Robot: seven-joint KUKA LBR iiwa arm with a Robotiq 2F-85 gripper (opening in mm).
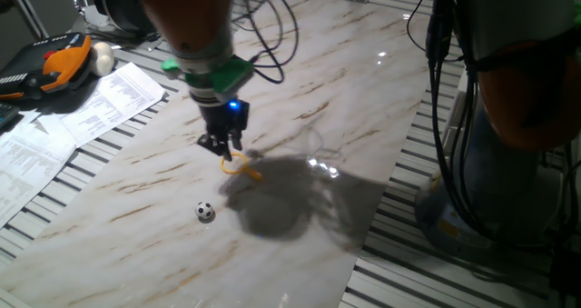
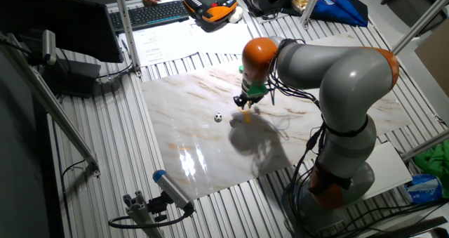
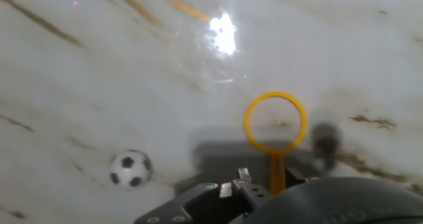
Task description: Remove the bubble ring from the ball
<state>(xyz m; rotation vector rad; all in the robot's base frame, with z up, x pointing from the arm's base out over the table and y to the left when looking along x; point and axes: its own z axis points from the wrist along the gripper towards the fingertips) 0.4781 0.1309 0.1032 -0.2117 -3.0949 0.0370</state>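
Jaws are seen part open above the stubby handle of the ring (image 3: 275, 123), which lies clear of the ball (image 3: 130, 169) on the marble table (image 1: 345, 99). In the hand view, the ball is left lying to the left of the jaws, well apart, while the loop lies on the table just ahead of the gripper (image 3: 264, 181).

Risk is judged to lie mainly in the thin grip: the handle could be twisted or let slip if the loop is pressed onto the table on release. The ball, being round and free, could be set rolling by any brush from the arm.

The ring is shown as a thin yellow-orange loop, unbroken and open in the middle. The ball is marked with black patches on white.
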